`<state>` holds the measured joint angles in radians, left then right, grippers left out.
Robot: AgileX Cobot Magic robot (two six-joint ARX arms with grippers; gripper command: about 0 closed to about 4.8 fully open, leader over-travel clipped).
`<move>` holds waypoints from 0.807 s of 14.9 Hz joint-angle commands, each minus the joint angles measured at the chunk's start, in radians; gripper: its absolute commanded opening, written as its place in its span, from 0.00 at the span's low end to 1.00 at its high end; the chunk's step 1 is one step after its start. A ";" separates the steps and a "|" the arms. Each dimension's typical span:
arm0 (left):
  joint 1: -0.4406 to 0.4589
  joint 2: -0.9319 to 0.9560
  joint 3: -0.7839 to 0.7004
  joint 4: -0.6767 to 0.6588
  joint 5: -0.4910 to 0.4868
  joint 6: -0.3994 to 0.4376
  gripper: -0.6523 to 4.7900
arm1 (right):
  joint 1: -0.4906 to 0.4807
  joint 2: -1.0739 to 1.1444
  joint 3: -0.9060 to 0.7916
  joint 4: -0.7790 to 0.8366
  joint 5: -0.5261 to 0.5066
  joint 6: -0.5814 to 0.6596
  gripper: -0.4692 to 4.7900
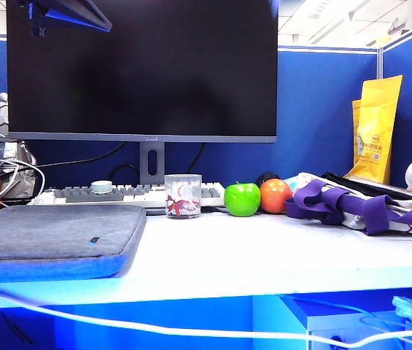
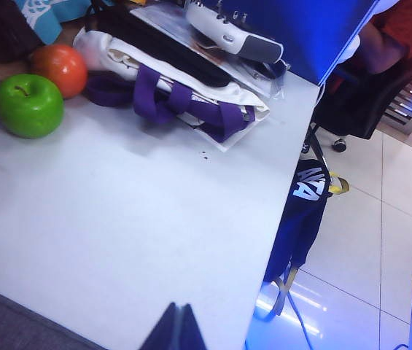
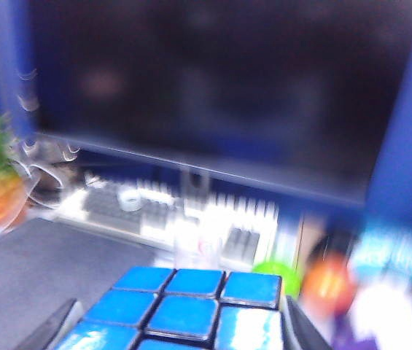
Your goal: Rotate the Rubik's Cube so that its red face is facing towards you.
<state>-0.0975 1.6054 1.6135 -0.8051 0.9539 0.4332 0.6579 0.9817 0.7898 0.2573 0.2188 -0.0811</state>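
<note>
The Rubik's Cube (image 3: 191,310) fills the near part of the right wrist view, showing a face of blue stickers with black grid lines. My right gripper (image 3: 180,334) is shut on it, one dark finger against each side, held up in the air in front of the monitor. The red face is hidden. The left wrist view shows my left gripper (image 2: 176,329) with its two dark fingertips pressed together and nothing between them, hanging over the white table (image 2: 154,233) near its front edge. The cube is not seen in the exterior view, but my left gripper is, at the top left.
On the table stand a clear printed cup (image 1: 183,195), a green apple (image 1: 242,199), an orange-red fruit (image 1: 275,195) and a purple-strapped bag (image 1: 359,208). A grey sleeve (image 1: 52,237) lies at the front left. A keyboard (image 1: 118,194) and a monitor (image 1: 147,69) are behind.
</note>
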 commanded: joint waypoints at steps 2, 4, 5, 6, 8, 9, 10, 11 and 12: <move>0.000 -0.005 -0.005 0.013 0.012 0.002 0.11 | -0.048 0.386 -0.166 0.467 -0.023 0.138 0.09; 0.000 -0.006 -0.028 0.020 0.015 0.000 0.11 | -0.062 0.612 -0.157 0.751 -0.034 0.246 0.09; 0.000 -0.006 -0.046 0.022 0.016 0.000 0.11 | -0.069 0.692 -0.134 0.768 -0.034 0.285 0.09; 0.000 -0.006 -0.071 0.029 0.015 0.001 0.11 | -0.069 0.757 -0.104 0.754 -0.039 0.301 0.09; 0.000 -0.006 -0.108 0.042 0.015 0.004 0.11 | -0.074 0.842 -0.053 0.764 -0.034 0.318 0.09; 0.000 -0.006 -0.112 0.050 0.015 0.004 0.11 | -0.086 0.879 -0.020 0.748 -0.037 0.321 0.09; 0.000 -0.006 -0.112 0.067 0.015 0.000 0.11 | -0.101 0.919 0.020 0.710 -0.056 0.330 0.09; 0.000 -0.006 -0.112 0.076 0.015 -0.001 0.11 | -0.111 0.943 0.039 0.712 -0.061 0.337 0.09; 0.000 -0.006 -0.112 0.080 0.015 -0.004 0.11 | -0.125 0.980 0.067 0.709 -0.063 0.343 0.09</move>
<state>-0.0971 1.6051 1.4986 -0.7383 0.9604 0.4316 0.5362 1.9518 0.8383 0.9401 0.1677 0.2508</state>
